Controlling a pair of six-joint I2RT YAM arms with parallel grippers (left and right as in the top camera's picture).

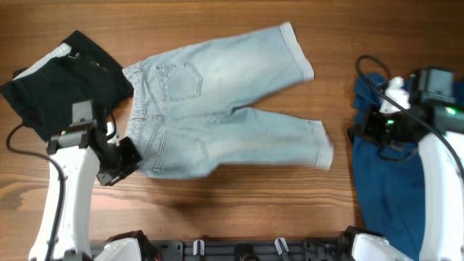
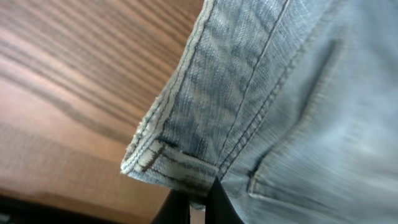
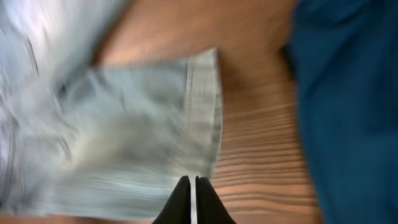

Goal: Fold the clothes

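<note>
The pale blue denim shorts point(image 1: 217, 109) lie in the middle of the table, near side lifted off it, back pockets up, cuffed legs pointing right. My left gripper point(image 1: 130, 156) is at the waistband's near corner. In the left wrist view it point(image 2: 198, 202) is shut on the denim waistband edge point(image 2: 186, 162). My right gripper point(image 1: 357, 134) hovers between the near leg's cuff and the royal-blue top point(image 1: 391, 188). In the right wrist view its fingers point(image 3: 193, 193) are shut and empty, just off the cuffed hem point(image 3: 202, 112), with the blue top point(image 3: 348, 93) to the right. The black garment point(image 1: 65, 80) lies at the far left.
The wooden table point(image 1: 254, 196) shows bare grain in front of the shorts. A black mounting rail point(image 1: 239, 250) runs along the front edge. Cables point(image 1: 370, 72) trail from the right arm over the blue top.
</note>
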